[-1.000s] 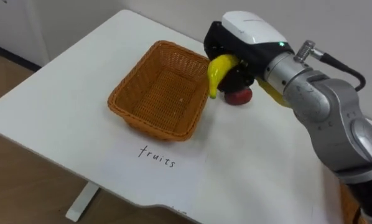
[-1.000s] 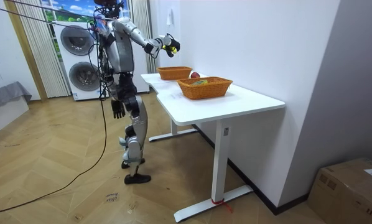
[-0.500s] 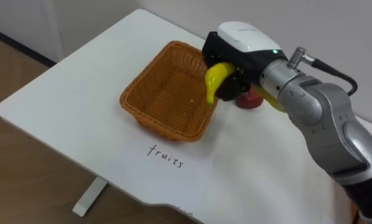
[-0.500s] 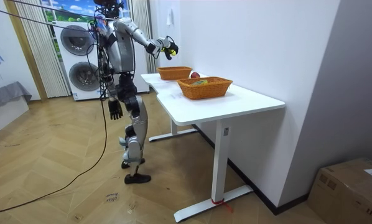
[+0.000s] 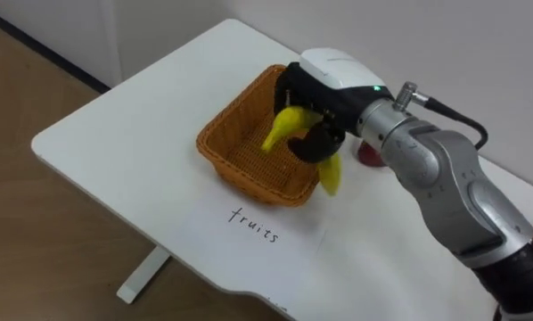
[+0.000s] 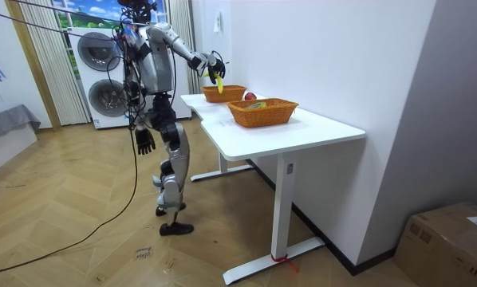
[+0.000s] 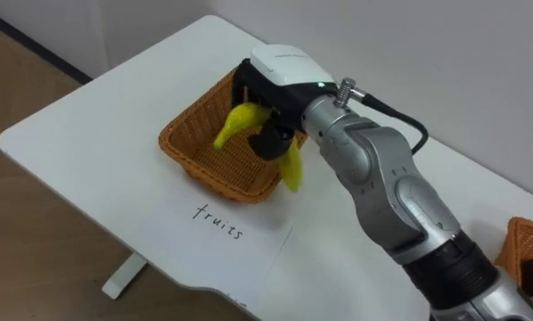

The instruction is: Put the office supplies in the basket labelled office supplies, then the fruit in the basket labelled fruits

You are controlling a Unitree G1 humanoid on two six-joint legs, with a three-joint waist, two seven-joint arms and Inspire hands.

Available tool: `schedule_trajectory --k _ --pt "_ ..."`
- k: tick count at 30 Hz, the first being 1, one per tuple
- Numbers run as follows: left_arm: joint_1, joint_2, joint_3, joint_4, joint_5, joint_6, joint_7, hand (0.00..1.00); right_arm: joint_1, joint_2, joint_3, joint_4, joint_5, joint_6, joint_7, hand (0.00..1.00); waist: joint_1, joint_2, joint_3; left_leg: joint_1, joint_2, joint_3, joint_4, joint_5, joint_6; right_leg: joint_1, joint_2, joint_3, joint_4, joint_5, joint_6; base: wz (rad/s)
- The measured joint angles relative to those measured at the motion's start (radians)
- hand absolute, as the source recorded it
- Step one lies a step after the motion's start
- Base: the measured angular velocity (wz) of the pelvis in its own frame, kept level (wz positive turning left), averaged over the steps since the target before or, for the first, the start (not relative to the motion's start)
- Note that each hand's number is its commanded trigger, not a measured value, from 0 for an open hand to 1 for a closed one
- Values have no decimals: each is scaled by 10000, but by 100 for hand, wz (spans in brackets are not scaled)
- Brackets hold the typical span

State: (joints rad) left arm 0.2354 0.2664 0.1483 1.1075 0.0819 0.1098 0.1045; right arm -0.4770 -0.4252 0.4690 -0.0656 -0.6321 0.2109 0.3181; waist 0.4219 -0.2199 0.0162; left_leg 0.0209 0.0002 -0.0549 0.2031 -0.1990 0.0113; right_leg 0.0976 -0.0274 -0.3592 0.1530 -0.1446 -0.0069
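Banana is dangling, pinched in my right hand, above the empty fruits basket, not yet released, with a red fruit waiting at its three o'clock.

Banana in right hand, above basket on table

Bright even light, soft faint shadows

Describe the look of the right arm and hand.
The right hand has a white shell over its back, black fingers and a small green light. The arm is rounded silver-grey metal, with a black cable looping from a wrist connector.
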Motion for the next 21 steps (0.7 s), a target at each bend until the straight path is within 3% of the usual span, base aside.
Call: schedule_trajectory --k 21 --pt "-7 81 54 0 -5 -4 -2 0 0 178 237 153 1 -29 -360 0 21 -184 25 27 -3 -41 0 0 0 50 2 17 -5 -1 2 0"
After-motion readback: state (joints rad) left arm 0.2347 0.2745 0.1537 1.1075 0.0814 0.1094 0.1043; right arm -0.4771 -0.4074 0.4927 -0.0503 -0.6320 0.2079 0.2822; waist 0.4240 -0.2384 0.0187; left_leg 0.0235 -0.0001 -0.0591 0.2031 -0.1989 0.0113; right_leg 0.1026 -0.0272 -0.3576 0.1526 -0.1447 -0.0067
